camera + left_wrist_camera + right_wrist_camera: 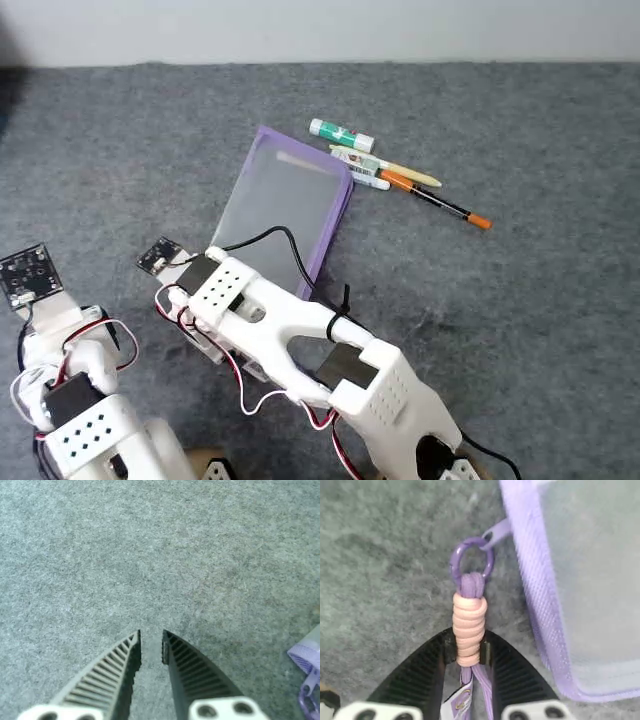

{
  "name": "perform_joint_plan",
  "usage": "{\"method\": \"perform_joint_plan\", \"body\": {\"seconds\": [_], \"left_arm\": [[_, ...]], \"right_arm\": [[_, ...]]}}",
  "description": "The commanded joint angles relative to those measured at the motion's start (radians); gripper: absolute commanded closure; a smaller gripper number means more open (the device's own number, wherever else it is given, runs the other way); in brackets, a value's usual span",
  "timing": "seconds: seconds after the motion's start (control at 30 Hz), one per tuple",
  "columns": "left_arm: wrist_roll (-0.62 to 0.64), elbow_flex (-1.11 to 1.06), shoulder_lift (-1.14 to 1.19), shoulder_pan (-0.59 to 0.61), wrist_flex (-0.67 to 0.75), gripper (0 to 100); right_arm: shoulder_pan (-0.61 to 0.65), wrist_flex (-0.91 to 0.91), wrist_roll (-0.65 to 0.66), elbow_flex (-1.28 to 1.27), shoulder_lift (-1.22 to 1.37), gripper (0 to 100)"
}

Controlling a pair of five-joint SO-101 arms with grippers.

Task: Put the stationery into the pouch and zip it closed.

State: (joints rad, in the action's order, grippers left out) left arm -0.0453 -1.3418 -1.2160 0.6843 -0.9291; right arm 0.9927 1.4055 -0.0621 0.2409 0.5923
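The jaws of the right gripper [468, 647] are closed tight on the peach cord pull [469, 625], which is knotted to a purple ring [472, 562] at the zipper tab of the pouch [590, 580]. Just beside the ring runs the purple stitched edge of the pouch and one rounded corner of it. The jaws of the left gripper [151, 642] stand only a little apart, with a narrow gap and nothing between them, above the bare grey desk [150, 545]. In this wrist view a corner of the pouch with its purple tab is seen at the side, apart from the jaws.

From above, the right arm [290, 320] lies over the near end of the pouch and covers its own gripper and the pull. The left arm [70, 400] is at the near left corner of the desk. The stationery is outside the pouch, near its far right corner: a glue stick [340, 133] and several pens [435, 200] close together
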Motion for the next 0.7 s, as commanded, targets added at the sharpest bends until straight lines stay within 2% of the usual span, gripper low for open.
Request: {"method": "perform_joint_plan", "body": {"seconds": [0.0,0.13,0.23,0.37,0.47,0.67], "left_arm": [[-0.005,0.039,-0.015,-0.002,0.02,93],[-0.014,0.054,-0.015,-0.037,0.0,93],[-0.057,0.07,-0.015,-0.146,-0.097,90],[-0.017,0.074,-0.015,-0.281,-0.18,82],[-0.003,0.074,-0.015,-0.347,-0.18,79],[0.0,0.074,-0.015,-0.448,-0.18,79]], "right_arm": [[0.01,0.062,-0.003,0.029,-0.087,98.9],[-0.002,0.156,-0.003,0.029,-0.185,98.9],[-0.031,0.209,-0.003,0.029,-0.265,99.0],[-0.082,0.266,-0.003,0.029,-0.346,99.0],[-0.116,0.3,-0.003,0.029,-0.392,99.0],[-0.165,0.306,-0.003,0.029,-0.47,99.0]]}}
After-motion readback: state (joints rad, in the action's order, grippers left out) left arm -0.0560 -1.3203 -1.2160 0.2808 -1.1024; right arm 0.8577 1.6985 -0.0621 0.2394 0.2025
